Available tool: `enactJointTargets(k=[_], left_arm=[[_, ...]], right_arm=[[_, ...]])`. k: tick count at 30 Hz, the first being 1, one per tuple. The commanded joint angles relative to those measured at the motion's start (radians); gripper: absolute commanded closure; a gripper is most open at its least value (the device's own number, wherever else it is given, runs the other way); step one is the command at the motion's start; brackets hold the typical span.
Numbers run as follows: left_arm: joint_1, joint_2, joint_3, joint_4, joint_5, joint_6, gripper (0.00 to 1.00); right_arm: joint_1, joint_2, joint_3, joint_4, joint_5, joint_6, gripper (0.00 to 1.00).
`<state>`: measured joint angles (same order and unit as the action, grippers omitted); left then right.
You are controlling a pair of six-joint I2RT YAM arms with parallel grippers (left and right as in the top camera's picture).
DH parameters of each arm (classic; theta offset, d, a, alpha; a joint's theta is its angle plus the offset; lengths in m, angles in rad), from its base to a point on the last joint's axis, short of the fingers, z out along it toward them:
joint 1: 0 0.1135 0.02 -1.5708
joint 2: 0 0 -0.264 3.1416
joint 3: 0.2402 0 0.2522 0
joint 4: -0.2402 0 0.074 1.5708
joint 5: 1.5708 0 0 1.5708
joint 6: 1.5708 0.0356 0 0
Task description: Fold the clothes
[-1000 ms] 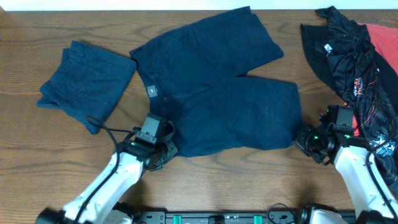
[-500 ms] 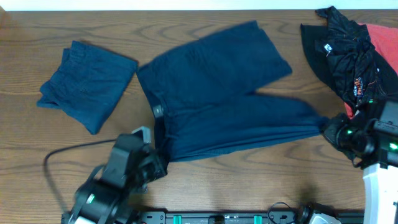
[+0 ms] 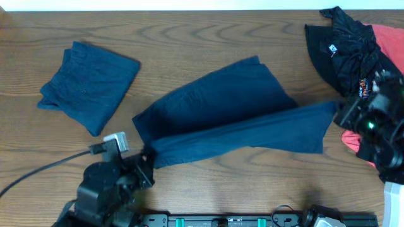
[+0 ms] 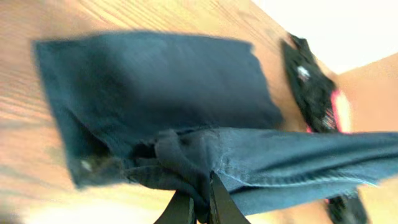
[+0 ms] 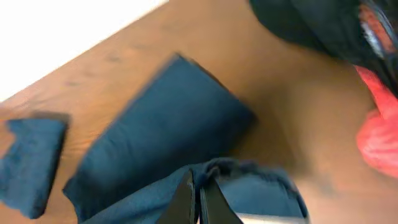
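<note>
- Stretching slantwise across the middle of the wooden worktop is a pair of navy shorts. One leg lies flat on the wood, while the other is pulled into a taut band between the two arms.
- At the band's near-left end, the left gripper pinches a bunched wad of the cloth, its fingers pressed tight on it.
- At the far-right end, the right gripper is clamped on the leg's edge — fingers closed, with fabric spilling out to either side.
- A folded pair of shorts, also navy, rests flat at the left of the worktop, well apart from the stretched pair.
- A crumpled black garment sits in the back-right corner with a red cloth touching it — both near the right arm.
</note>
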<state>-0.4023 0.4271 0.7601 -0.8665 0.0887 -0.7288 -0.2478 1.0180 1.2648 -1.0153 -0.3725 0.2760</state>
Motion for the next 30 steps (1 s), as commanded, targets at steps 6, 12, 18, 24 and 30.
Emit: enactJointTargets(k=[6, 12, 18, 24, 30], left_arm=[[0.019, 0.248, -0.003, -0.022, -0.513, -0.120, 0.94], [0.021, 0.468, -0.003, 0.080, -0.573, -0.149, 0.94], [0.065, 0.687, -0.003, 0.195, -0.573, -0.206, 0.94], [0.111, 0.879, -0.003, 0.349, -0.573, -0.211, 0.93], [0.140, 1.011, -0.003, 0.462, -0.573, -0.211, 0.93]], right_arm=[[0.139, 0.207, 0.035, 0.296, 0.212, -0.067, 0.99], [0.231, 0.433, 0.035, 0.533, 0.212, -0.068, 0.99], [0.298, 0.642, 0.035, 0.676, 0.212, -0.068, 0.99], [0.322, 0.806, 0.035, 0.772, 0.212, -0.068, 0.99], [0.333, 0.884, 0.035, 0.817, 0.211, -0.067, 0.99]])
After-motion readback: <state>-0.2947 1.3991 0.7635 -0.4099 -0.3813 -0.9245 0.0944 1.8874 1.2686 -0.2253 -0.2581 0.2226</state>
